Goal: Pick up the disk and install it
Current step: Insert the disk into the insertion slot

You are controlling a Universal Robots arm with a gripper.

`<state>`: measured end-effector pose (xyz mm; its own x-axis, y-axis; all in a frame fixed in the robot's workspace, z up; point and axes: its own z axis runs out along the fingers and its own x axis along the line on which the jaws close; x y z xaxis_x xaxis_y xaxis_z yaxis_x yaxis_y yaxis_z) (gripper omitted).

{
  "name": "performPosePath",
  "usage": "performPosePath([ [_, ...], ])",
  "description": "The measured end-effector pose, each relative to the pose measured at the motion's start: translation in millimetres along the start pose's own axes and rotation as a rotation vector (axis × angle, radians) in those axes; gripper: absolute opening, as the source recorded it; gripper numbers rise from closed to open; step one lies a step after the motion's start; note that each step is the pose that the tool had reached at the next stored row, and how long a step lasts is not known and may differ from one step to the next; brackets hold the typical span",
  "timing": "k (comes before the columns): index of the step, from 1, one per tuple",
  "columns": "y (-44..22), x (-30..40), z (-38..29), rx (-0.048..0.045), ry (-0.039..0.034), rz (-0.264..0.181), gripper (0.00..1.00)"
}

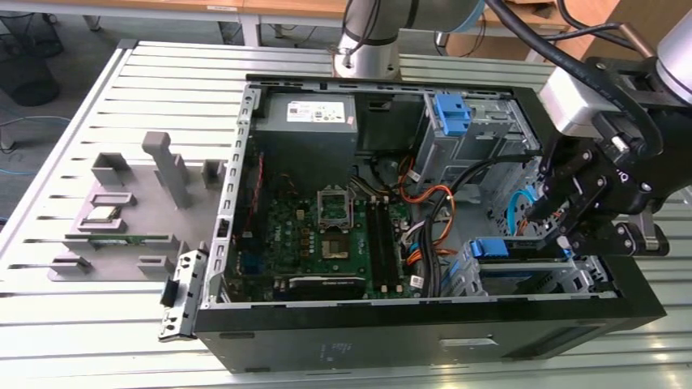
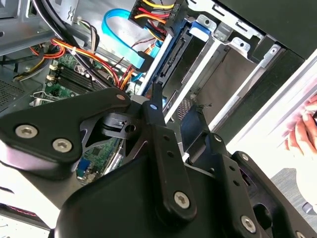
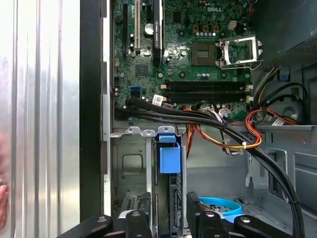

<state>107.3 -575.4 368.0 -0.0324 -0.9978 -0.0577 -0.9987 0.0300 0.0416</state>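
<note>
In the exterior view, open room lies over the flat green motherboard point(image 1: 324, 235) at the middle of the open black computer case point(image 1: 433, 340). There is more over the bare slatted aluminium table point(image 1: 97, 340) at seven o'clock. Grey plastic fixture blocks point(image 1: 162, 174) stand at nine o'clock. At three o'clock the disk point(image 1: 500, 250), a silver-grey drive in a blue bracket below the black gripper point(image 1: 549, 233), fills the grey metal drive cage point(image 1: 540, 279). Thick black cables point(image 3: 188, 116) and thin orange wires point(image 3: 237, 145) cross just beside the cage.
</note>
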Motion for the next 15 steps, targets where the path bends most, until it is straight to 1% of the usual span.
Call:
performPosePath([
  [10, 1.1, -0.7, 0.5, 0.0001, 0.0000, 0.000, 0.42],
  [15, 2.0, -0.6, 1.4, 0.0051, -0.0002, 0.000, 0.42],
])
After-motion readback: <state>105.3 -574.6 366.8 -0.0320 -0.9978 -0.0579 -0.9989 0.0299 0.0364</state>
